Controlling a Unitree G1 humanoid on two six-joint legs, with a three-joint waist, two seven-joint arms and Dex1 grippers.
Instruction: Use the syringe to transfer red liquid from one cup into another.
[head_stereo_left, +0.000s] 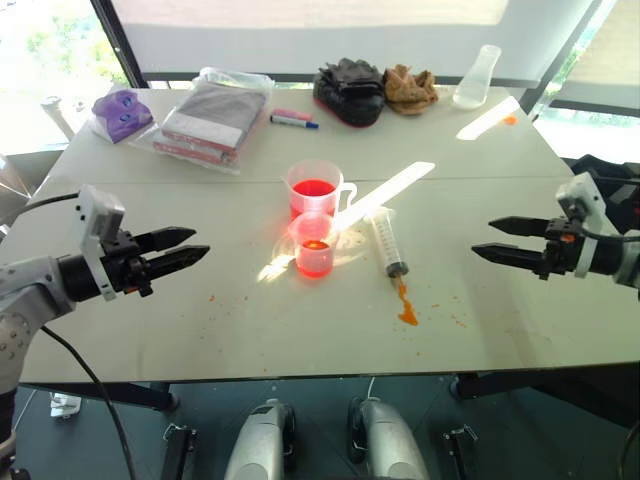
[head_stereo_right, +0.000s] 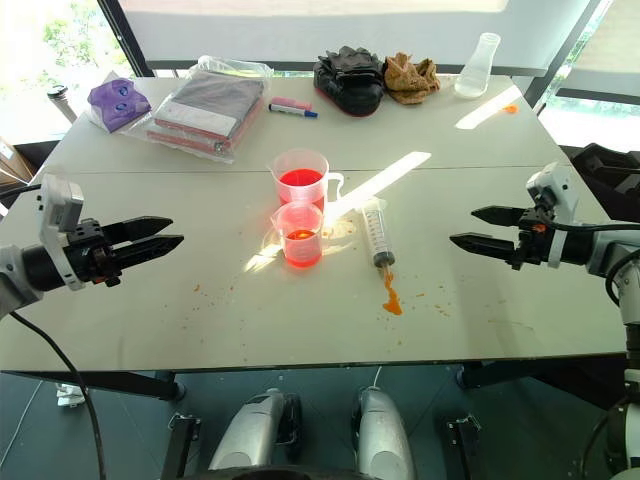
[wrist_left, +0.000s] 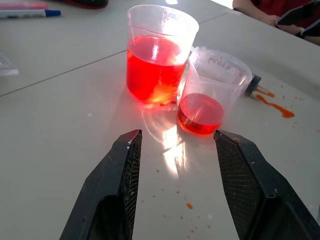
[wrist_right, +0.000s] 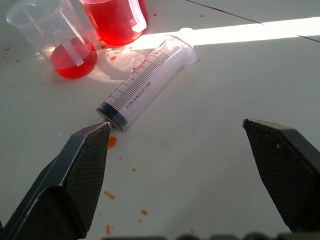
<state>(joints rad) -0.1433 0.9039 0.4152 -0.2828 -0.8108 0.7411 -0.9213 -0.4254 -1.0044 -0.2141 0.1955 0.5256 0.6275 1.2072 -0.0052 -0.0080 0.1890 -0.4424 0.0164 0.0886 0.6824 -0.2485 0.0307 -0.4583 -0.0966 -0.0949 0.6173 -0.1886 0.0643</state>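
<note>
The handled measuring cup (head_stereo_left: 315, 188) stands mid-table, well filled with red liquid (wrist_left: 152, 65). Just in front of it is the smaller handleless cup (head_stereo_left: 314, 245), holding a shallow layer of red liquid (wrist_left: 200, 112). To the right of the cups the syringe (head_stereo_left: 387, 240) lies flat on the table, its tip pointing to the front edge. My left gripper (head_stereo_left: 200, 243) hovers open, left of the cups and aimed at them. At the right, my right gripper (head_stereo_left: 482, 238) is open wide and empty, aimed at the syringe (wrist_right: 145, 85).
An orange smear (head_stereo_left: 405, 305) and specks stain the table by the syringe tip. Along the far edge lie a clear flask (head_stereo_left: 478, 78), black gloves (head_stereo_left: 350, 90), a brown cloth (head_stereo_left: 410, 88), a marker (head_stereo_left: 295, 120), a bagged bundle (head_stereo_left: 210, 120) and a purple item (head_stereo_left: 122, 112).
</note>
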